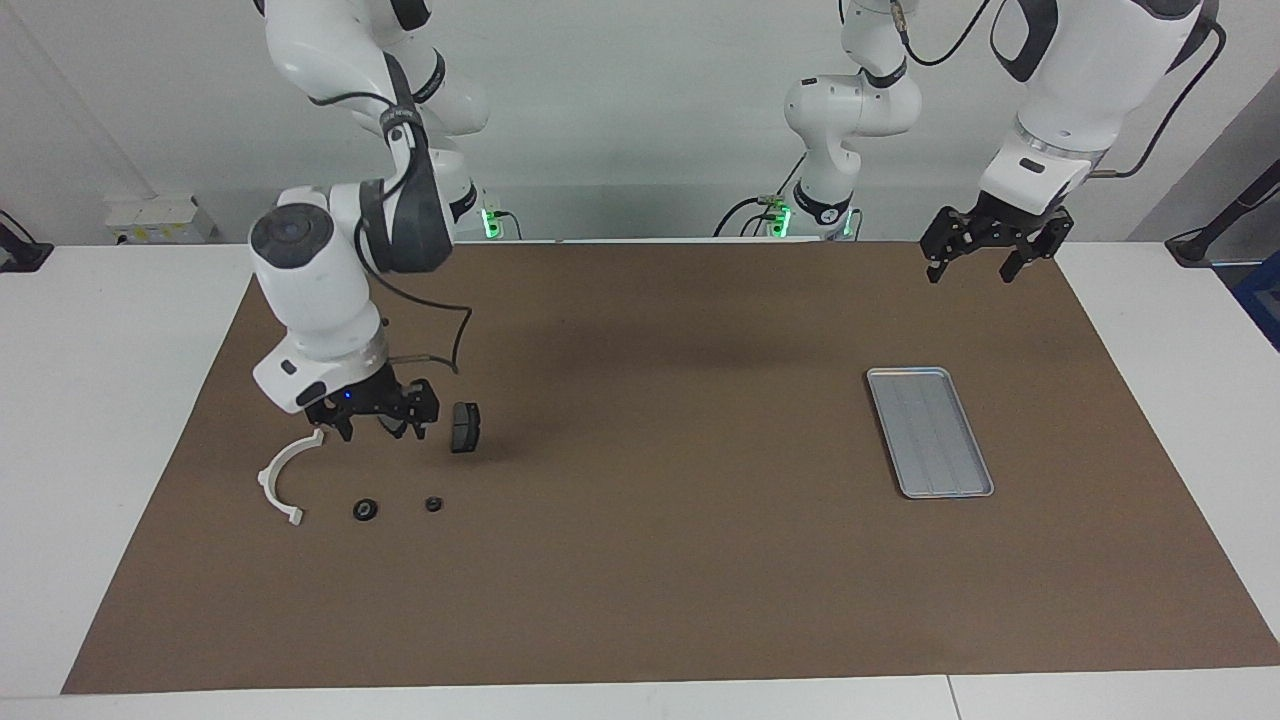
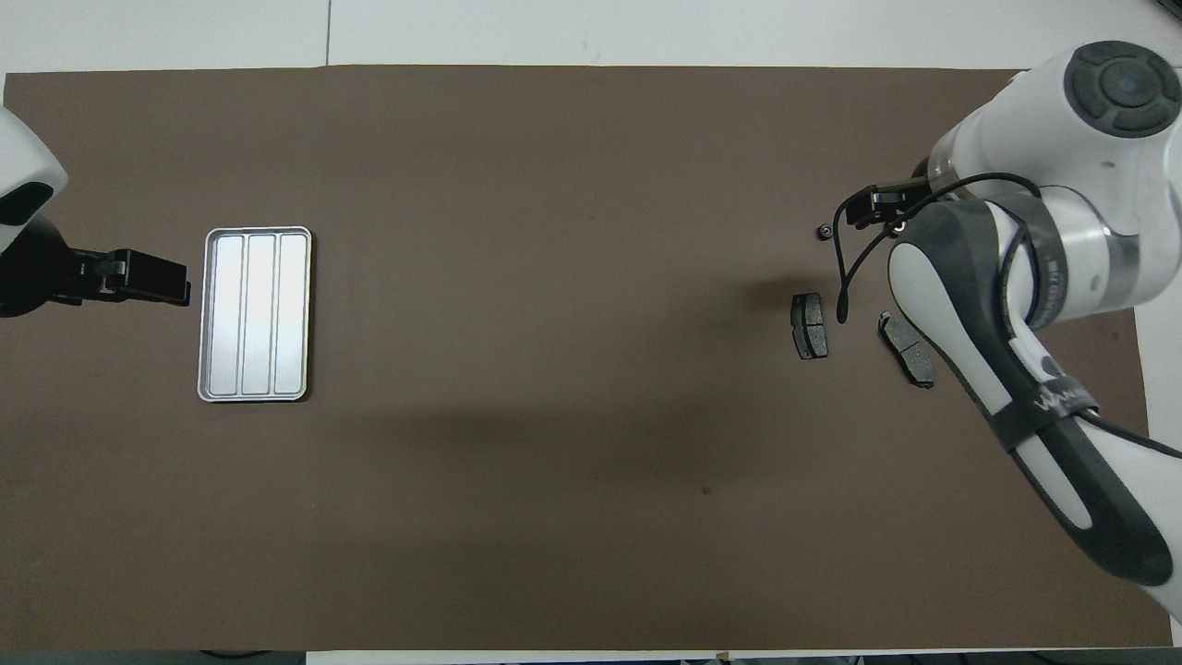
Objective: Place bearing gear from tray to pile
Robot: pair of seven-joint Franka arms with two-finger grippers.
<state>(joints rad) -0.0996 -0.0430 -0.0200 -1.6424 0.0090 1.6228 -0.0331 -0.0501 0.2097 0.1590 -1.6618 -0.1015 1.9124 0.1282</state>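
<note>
The bearing gear [image 1: 433, 504] [image 2: 820, 231], a small black round part, lies free on the brown mat among the pile. The pile also holds a white half-ring bracket [image 1: 283, 478], a slightly larger black round part [image 1: 365, 510] and two dark brake pads [image 2: 810, 325] [image 2: 907, 349]. My right gripper [image 1: 380, 420] hangs open and holds nothing, well above the mat between the bracket and one brake pad [image 1: 464, 427]. The silver tray [image 1: 930, 432] [image 2: 254, 314] has nothing in it. My left gripper [image 1: 985, 255] [image 2: 148, 280] waits open in the air beside the tray.
The brown mat [image 1: 680, 560] covers most of the white table. In the overhead view my right arm [image 2: 1016, 305] hides the bracket and the larger round part.
</note>
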